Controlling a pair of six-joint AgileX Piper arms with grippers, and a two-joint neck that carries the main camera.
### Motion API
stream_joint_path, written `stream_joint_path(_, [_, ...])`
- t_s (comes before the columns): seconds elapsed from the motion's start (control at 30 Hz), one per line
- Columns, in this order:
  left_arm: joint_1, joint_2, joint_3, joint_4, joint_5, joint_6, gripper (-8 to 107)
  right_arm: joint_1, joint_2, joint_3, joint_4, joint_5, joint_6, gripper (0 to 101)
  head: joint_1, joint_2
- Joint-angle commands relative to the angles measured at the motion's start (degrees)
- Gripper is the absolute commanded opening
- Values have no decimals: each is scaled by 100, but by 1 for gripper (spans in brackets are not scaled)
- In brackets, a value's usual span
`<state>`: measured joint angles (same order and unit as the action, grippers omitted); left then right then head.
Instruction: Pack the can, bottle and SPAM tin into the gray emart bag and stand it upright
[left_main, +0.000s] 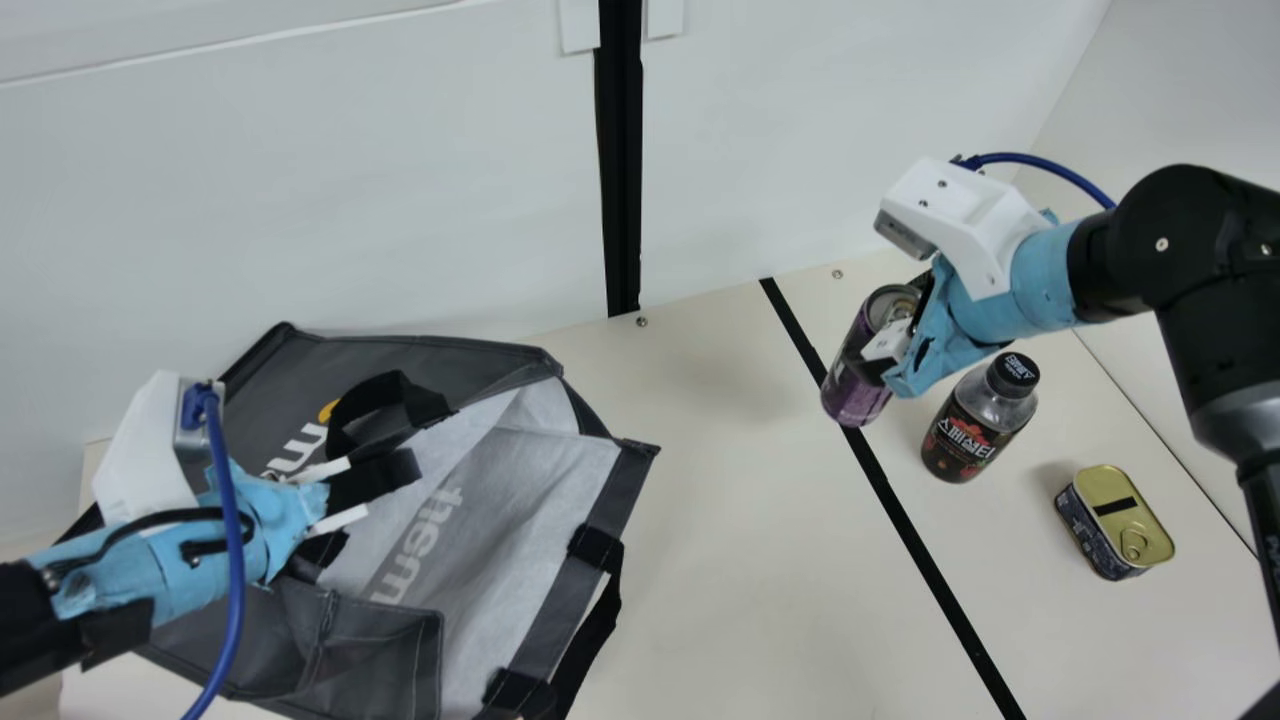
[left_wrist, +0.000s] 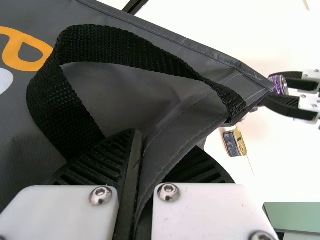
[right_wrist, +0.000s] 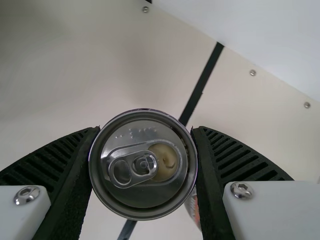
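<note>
At right, gripping can (left_main: 850, 392) (purple-sided) with right end effector (left_main: 895, 330); at lower left, pinching bag (left_main: 460, 360) with left end effector (left_main: 375, 503).

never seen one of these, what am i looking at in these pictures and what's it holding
You're seeing two black robot arms, each ending in a two-fingered end effector. The main view comes from a camera on a neck between the arms. The two wrist views come from cameras on the arms themselves, so each looks out past its own fingers.

On the cream table are a gray bag, lying down, a standing bottle and a SPAM tin.

The left end effector pinches the bag's fabric near a black handle. The right end effector holds a purple can by its sides.
</note>
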<state>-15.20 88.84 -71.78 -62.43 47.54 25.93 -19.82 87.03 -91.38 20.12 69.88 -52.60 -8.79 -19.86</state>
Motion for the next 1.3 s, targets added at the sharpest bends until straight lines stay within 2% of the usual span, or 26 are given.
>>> stream_joint_path(0.0, [0,0,0,0,0,0,-8,16,-75,153,105,2,-85,0,-121,-14])
stream_joint_path(0.67, [0,0,0,0,0,0,-8,312,-769,1304,754,2,-1294,0,-121,-14])
stream_joint_path(0.97, [0,0,0,0,0,0,-8,632,-1067,1717,978,2,-1457,0,-121,-14])
stream_joint_path(1.27, [0,0,0,0,0,0,-8,922,-1306,1917,1259,2,-1364,0,-121,-14])
